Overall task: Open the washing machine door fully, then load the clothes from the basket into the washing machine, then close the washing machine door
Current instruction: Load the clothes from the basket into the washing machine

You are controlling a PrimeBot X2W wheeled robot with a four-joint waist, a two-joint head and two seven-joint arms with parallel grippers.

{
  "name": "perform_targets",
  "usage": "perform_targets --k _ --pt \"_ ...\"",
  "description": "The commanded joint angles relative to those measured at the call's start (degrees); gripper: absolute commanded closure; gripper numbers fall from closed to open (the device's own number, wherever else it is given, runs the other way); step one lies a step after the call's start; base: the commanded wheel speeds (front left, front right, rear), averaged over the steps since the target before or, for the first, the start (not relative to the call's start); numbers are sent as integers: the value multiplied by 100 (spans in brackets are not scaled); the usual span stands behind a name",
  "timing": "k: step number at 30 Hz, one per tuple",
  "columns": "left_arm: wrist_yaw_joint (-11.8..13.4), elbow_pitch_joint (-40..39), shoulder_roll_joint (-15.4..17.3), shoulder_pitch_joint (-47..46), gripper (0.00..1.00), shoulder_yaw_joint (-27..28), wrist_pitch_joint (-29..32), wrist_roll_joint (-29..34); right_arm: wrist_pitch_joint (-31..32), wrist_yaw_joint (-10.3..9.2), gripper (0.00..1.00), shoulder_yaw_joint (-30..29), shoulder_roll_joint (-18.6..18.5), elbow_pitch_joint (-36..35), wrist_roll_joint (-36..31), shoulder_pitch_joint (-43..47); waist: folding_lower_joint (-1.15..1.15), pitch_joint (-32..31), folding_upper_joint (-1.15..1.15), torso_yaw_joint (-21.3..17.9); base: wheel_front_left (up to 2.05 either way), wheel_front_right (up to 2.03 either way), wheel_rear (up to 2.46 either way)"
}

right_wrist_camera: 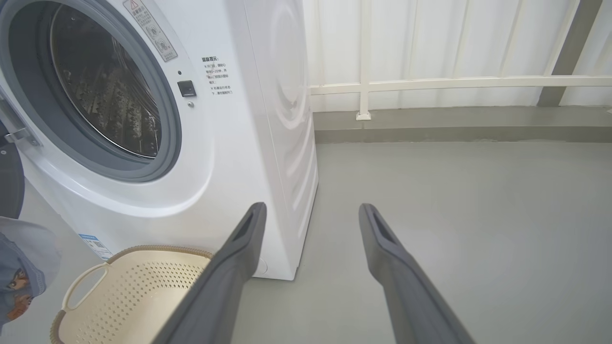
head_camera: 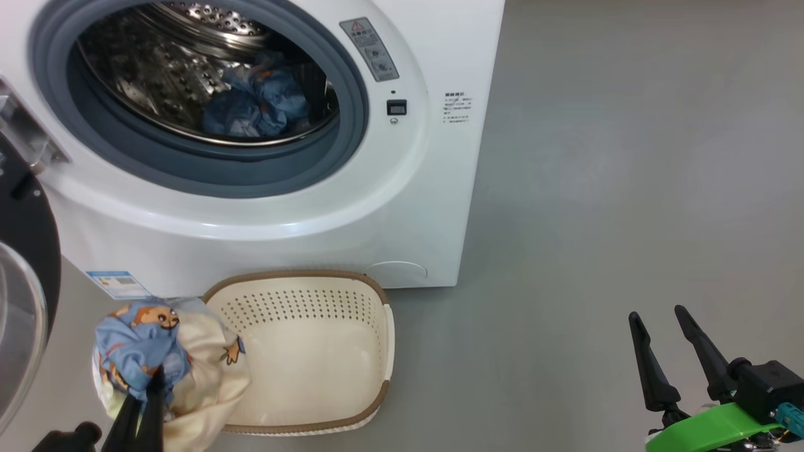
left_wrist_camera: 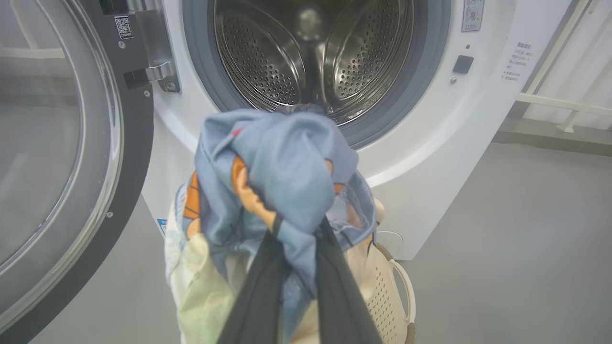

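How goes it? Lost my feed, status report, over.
Left pincer shut on clothes, beside basket. Right pincer open, empty. Washing machine door open, some clothing in drum. No obstruction seen.

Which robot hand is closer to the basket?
Left. The left gripper grips clothes at the basket's left end; the right gripper, fingers spread, sits well off to its right.

The door (left_wrist_camera: 62, 167) is standing swung wide at the left, leaving the drum (head_camera: 144, 81) unblocked in front. A few clothes (head_camera: 257, 103) are lying low in it, taking little room. The basket (head_camera: 295, 275) is sitting just before the washing machine (head_camera: 402, 207), under the opening, with a bundle of cloth (head_camera: 144, 351) covering its left end. The floor (head_camera: 597, 188) to the right is lying open.
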Motion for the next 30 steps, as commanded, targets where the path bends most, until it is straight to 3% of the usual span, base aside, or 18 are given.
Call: perform_targets --k 1,18,30 --pt "3 -114 134 -318 100 174 -60 -39 -46 25 0 127 -59 -163 -5 -132 0 118 0 -64 0 0 0" --pt "3 181 888 -2562 100 -161 -60 -136 -46 25 0 332 293 -153 -79 -751 0 1132 0 -593 0 0 0" --pt "3 1551 1421 -4312 100 -764 -44 -482 -46 25 0 493 449 -146 -99 -1048 0 1616 0 -939 0 0 0"
